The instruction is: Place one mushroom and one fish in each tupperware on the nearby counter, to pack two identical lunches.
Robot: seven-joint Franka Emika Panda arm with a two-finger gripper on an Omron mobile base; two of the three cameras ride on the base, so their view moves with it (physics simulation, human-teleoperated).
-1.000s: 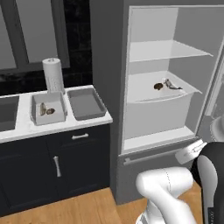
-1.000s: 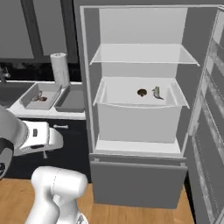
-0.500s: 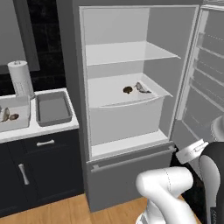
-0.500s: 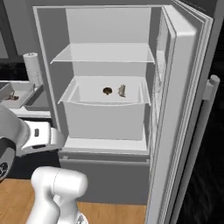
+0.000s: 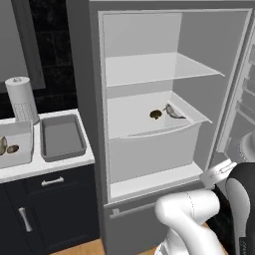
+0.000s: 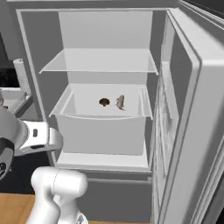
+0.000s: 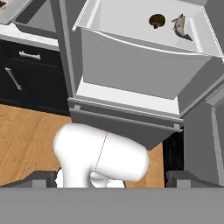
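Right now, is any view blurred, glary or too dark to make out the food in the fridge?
Left base view: flat, even light, no glare; mushroom and fish clear. Right base view: softer, slightly blurry; both small but readable. Hand view: sharp; mushroom and fish plain at the top, faint shadows beside them.

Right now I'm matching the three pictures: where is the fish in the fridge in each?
Left base view: fish right of centre, in the white fridge bin.
Right base view: fish at centre.
Hand view: fish at upper right.
Shared landmark: the brown mushroom just left of it.
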